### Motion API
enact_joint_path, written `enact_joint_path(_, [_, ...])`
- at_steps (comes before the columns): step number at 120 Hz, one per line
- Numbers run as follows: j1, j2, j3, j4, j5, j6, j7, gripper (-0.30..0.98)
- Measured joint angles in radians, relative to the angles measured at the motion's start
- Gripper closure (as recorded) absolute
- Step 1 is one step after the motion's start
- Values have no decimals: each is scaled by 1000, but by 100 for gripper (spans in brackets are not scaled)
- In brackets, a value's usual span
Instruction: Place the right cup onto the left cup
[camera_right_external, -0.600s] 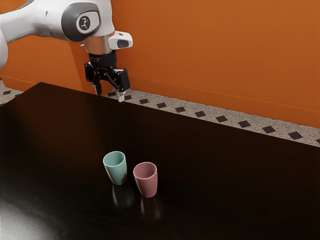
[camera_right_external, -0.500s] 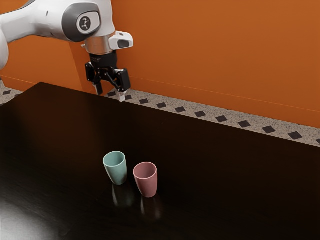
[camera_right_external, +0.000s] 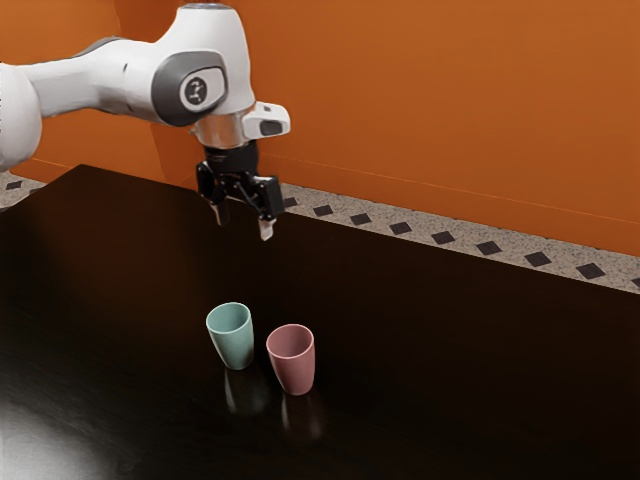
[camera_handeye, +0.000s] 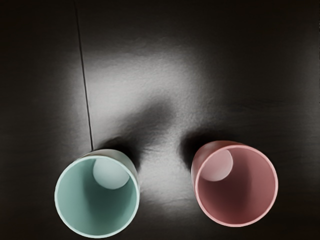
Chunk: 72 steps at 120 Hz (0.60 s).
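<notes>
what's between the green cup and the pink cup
Bare tabletop with a pale sheen lies between the green cup and the pink cup, as the wrist view shows.

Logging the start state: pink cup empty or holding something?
Empty: in the wrist view, the pink cup stands mouth up, its bare inner wall and pale round bottom visible, nothing inside.

There are two cups, one teal cup (camera_right_external: 235, 348) and one pink cup (camera_right_external: 296, 373), one table (camera_right_external: 450, 350), one arm (camera_right_external: 228, 45).

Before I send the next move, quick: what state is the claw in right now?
Claw: open, fingers apart, holding nothing.
</notes>
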Motion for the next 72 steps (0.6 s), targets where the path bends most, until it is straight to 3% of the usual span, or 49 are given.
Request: enact_joint_path(72, [-42,25,-48,-239,-93,253,-33,5])
